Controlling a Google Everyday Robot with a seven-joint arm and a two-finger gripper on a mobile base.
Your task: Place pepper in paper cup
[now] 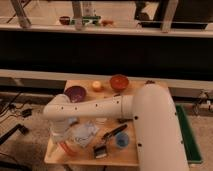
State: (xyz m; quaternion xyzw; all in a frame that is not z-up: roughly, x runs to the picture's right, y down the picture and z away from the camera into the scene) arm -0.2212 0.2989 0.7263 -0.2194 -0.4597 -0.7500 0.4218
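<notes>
The pepper [68,148], red-orange and slim, lies at the front left corner of the wooden table [125,157]. My gripper [59,140] hangs down from the wrist right over the pepper's left end, still a few centimetres above it. A cream-white shape just below my forearm near the table's middle looks like the paper cup [102,120], mostly hidden by the arm. The cup is well to the right of the gripper.
A purple bowl [75,93], a pale round fruit [96,85] and an orange bowl [119,81] stand along the back. A crumpled clear wrapper [85,131], a black brush [107,142] and a small blue cup [121,140] lie in front. My arm spans the table.
</notes>
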